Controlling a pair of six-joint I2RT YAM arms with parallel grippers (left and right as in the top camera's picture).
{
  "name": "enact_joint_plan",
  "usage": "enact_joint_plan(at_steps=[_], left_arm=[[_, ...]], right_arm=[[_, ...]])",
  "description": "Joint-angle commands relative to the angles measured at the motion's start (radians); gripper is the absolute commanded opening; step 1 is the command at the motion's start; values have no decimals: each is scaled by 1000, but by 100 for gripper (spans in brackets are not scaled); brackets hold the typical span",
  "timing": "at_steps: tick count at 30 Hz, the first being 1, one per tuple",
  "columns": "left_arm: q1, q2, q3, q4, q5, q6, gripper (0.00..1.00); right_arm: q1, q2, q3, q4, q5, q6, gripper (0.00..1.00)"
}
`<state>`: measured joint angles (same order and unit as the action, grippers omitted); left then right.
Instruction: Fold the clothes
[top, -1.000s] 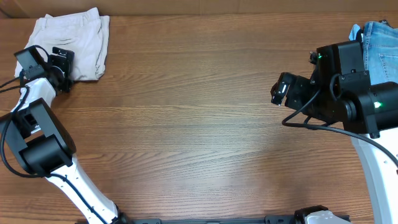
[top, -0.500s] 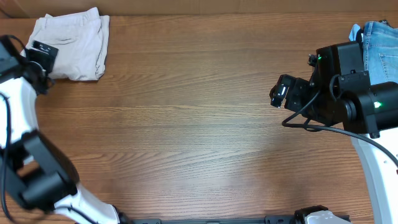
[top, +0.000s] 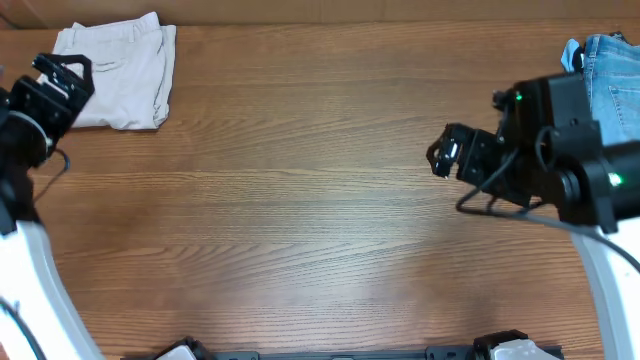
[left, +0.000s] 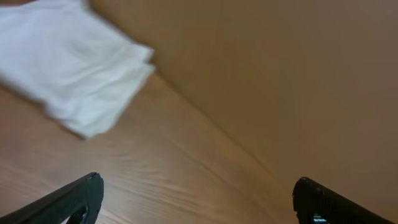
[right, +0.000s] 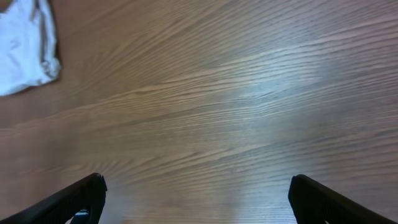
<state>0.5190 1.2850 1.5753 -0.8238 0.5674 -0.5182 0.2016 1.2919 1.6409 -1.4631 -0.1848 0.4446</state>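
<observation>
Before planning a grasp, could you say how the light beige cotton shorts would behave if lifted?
The light beige cotton shorts lie in soft creased layers, so they would probably droop and unfold. Pushed along the brown wooden table, they might bunch up.

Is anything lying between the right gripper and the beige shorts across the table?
Nothing visible does. Only the wooden table stretches between the open right gripper and the beige shorts at the far left corner. The blue jeans sit beyond the right arm, off that path.
</observation>
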Motion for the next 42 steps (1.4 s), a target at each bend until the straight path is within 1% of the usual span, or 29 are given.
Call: enact_joint_plan(at_steps=[1,4,8,11,12,14,16,18,20,23,25,26,31,33,36,42], left_arm=[[-1,-140,0,-63,185,151,100],[-17,-227,-1,-160,185,198,100],[-41,-316,-1,-272,185,275,100],[-45,-357,-3,-373,185,346,100],[-45,-369,-8,-425,185,388,100],[-45,-385,-29,-477,185,440,100],[-45,-407,-76,-502,190,451,100],[-45,-442,-145,-498,227,452,100],[-45,-490,-237,-460,278,452,100],[-45,-572,-394,-333,343,451,100],[-45,-620,-504,-230,350,438,100],[-45,-622,-527,-214,350,431,100],[-45,-601,-568,-211,349,425,100],[-45,-593,-573,-211,347,425,100],[-45,-578,-573,-211,309,426,100],[-45,-572,-573,-214,183,425,100]], right_arm=[[0,-141,2,-21,-26,0,98],[0,-233,2,-69,-10,0,97],[0,-362,2,-158,77,0,98],[0,-445,2,-203,97,0,100],[0,-487,2,-222,98,11,100],[0,-536,-6,-230,97,28,100],[-1,-595,-33,-228,108,50,100],[-1,-652,-75,-222,131,54,100],[-1,-703,-126,-209,166,55,100],[-1,-756,-208,-171,221,76,100],[-1,-760,-262,-103,238,79,100],[-1,-760,-275,-77,238,79,100],[-1,-760,-333,82,238,79,100],[-1,-760,-344,110,237,79,100],[-1,-759,-346,110,237,79,100],[-1,-759,-346,93,236,80,100]])
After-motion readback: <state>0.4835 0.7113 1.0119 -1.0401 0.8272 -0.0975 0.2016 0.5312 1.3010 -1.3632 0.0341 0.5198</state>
